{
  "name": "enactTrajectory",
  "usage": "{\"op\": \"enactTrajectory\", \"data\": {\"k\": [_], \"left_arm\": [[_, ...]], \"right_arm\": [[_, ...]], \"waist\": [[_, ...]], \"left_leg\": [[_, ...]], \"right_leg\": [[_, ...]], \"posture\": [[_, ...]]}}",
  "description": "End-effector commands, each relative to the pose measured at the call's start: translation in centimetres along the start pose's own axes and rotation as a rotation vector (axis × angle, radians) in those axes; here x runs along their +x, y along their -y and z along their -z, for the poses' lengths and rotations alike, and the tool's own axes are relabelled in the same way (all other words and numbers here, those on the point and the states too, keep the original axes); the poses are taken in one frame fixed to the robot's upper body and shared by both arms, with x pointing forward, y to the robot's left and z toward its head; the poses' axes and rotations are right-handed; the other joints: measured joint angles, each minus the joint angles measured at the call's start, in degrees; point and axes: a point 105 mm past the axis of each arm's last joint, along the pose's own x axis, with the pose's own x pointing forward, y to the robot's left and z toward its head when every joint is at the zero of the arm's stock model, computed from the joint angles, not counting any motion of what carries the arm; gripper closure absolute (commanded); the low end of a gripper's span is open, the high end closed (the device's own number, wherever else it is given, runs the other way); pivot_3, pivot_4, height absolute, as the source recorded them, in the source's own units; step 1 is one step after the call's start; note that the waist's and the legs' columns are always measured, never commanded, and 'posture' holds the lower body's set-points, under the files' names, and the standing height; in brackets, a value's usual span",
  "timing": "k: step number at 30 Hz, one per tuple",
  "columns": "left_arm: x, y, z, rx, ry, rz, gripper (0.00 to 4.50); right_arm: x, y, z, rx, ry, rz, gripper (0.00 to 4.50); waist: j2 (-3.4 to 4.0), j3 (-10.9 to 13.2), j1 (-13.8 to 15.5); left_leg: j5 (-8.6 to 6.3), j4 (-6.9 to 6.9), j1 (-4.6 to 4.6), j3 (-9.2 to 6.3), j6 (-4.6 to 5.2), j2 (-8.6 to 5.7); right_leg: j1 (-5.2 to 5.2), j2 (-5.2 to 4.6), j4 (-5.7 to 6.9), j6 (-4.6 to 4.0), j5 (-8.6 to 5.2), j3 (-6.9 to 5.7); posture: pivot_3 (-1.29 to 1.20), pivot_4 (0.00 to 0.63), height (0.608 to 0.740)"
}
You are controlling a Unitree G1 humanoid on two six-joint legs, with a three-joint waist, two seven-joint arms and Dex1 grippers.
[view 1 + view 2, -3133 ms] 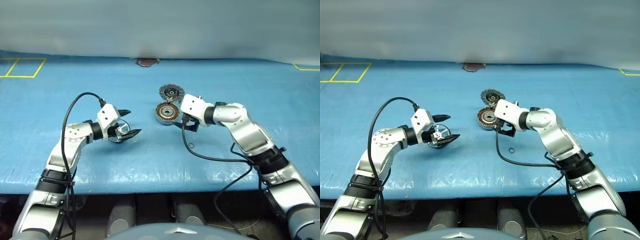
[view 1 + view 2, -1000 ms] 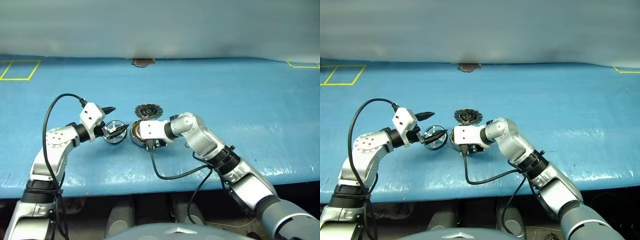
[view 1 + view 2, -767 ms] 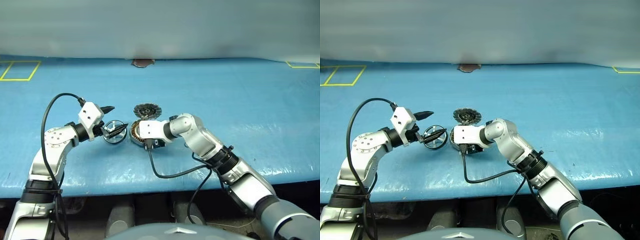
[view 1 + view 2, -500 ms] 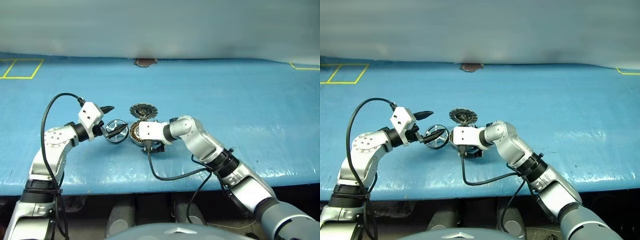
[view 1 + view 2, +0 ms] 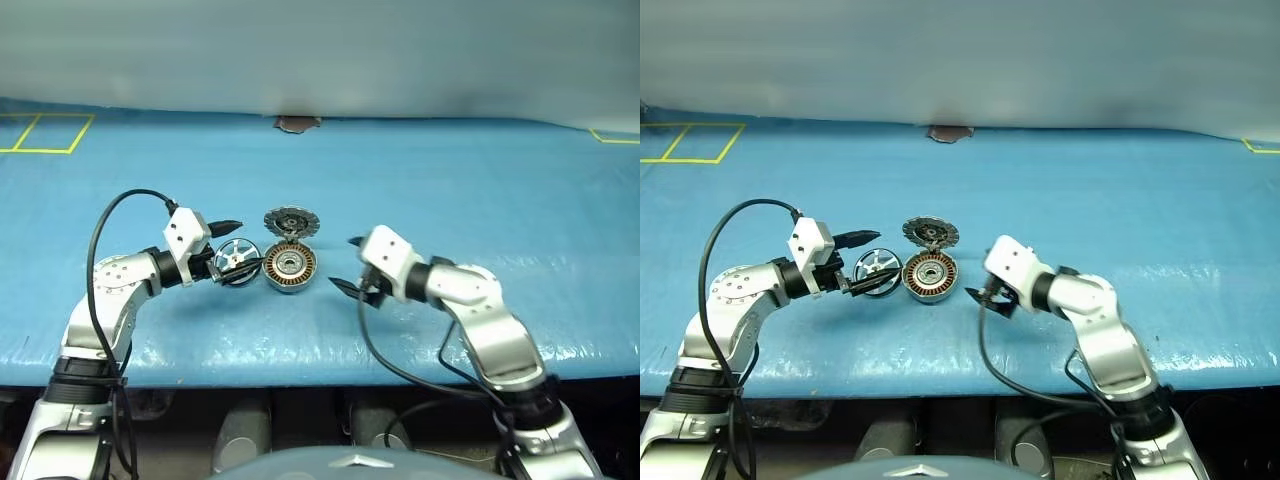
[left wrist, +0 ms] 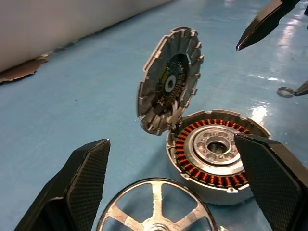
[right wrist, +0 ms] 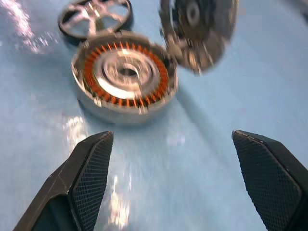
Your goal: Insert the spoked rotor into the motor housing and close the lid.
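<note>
The spoked rotor lies flat on the blue table between the fingers of my left gripper. That gripper is open, and a gap shows beside the rotor in the left wrist view. Just right of it stands the motor housing, its copper windings showing. The lid stands tilted up from the housing's far rim. My right gripper is open and empty, a short way right of the housing, pointing at it.
A small dark ring lies on the table near the right gripper's fingertips. Yellow tape marks sit at the far left, and a brown patch at the table's far edge. Black cables hang from both wrists.
My right gripper let go of the housing and drew back to the right. The housing is now beside the rotor. The left gripper has hardly moved.
</note>
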Motion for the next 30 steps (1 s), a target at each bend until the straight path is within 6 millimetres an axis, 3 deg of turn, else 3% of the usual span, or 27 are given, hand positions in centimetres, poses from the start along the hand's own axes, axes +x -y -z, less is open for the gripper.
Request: {"op": "enactTrajectory", "data": {"k": [1,8,14,23,28,30], "left_arm": [[-0.2,0.6,-1.1,-0.021,0.034,0.083,0.0],[0.5,1.4,0.0,-0.053,-0.006,0.17,0.0],[0.5,1.9,1.1,-0.058,-0.043,0.202,0.0],[0.3,1.7,1.3,-0.055,-0.04,0.167,0.0],[0.2,1.6,1.2,-0.045,-0.04,0.157,0.0],[0.2,1.5,1.1,-0.044,-0.038,0.155,0.0]], "right_arm": [[-2.3,1.6,0.0,0.077,0.109,0.144,0.34],[-2.5,2.8,3.1,0.196,0.093,0.275,0.34],[-1.6,2.0,5.7,0.215,0.008,0.281,0.34],[-2.0,0.3,6.9,0.271,-0.019,0.28,0.34],[-2.6,0.0,8.6,0.291,-0.083,0.314,0.34],[-2.7,0.0,8.8,0.301,-0.087,0.319,0.71]], "waist": [[0.01,0.01,-0.28],[0.0,0.0,-0.59],[0.0,0.0,-0.53],[0.0,0.0,-0.23],[0.0,0.0,0.15],[0.0,0.0,0.17]], "left_leg": [[0.0,0.0,0.06,0.03,0.0,0.06],[0.0,0.1,0.08,0.19,0.0,0.12],[-0.04,-0.01,0.03,0.18,0.05,0.08],[-0.05,0.03,0.05,0.19,0.05,0.09],[-0.06,0.02,0.05,0.19,0.04,0.1],[-0.06,0.02,0.05,0.19,0.04,0.1]], "right_leg": [[0.03,0.03,0.01,0.0,0.0,-0.01],[0.03,0.02,0.02,0.0,0.0,0.03],[-0.03,0.01,0.0,-0.02,0.0,0.05],[-0.01,0.0,0.0,-0.03,-0.02,0.07],[-0.01,0.0,0.0,-0.04,-0.02,0.06],[-0.01,0.0,-0.02,-0.04,-0.02,0.06]], "posture": [[0.0,0.15,0.74],[0.0,0.15,0.74],[0.0,0.15,0.74],[0.0,0.15,0.74],[0.0,0.15,0.74],[0.0,0.15,0.74]]}}
